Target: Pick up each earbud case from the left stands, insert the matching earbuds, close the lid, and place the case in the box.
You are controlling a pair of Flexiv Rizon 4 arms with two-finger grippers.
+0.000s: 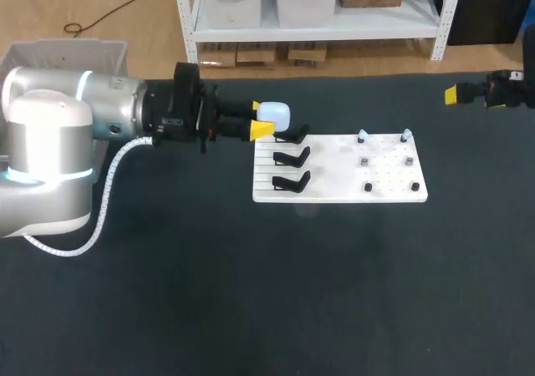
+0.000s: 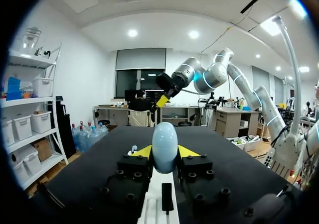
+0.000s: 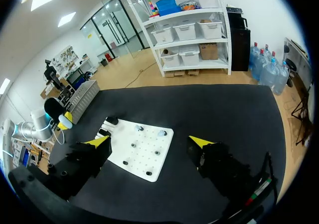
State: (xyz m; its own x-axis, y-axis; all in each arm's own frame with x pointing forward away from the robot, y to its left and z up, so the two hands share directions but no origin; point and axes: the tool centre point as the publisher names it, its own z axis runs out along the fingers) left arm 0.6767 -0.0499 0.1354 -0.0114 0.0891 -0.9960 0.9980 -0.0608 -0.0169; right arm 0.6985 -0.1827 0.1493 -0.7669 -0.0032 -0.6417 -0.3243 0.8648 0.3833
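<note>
A pale blue earbud case [image 1: 274,114] sits between the yellow tips of my left gripper [image 1: 259,118], which is shut on it at the rearmost of three black stands [image 1: 292,154]. In the left wrist view the case [image 2: 165,145] stands upright between both fingertips [image 2: 142,152], over a black stand [image 2: 167,198]. The stands line the left side of a white board [image 1: 338,192]. Two small earbuds [image 1: 362,135] rest on pegs at the board's far right side. My right gripper [image 1: 468,94] hovers open at the table's far right, and its wrist view shows the fingers [image 3: 199,142] wide apart above the cloth.
Several dark pegs [image 1: 368,187] stand on the board's right half. Black table cloth [image 1: 251,292] spreads all around the board. A grey crate [image 1: 67,54] stands off the table's far left corner.
</note>
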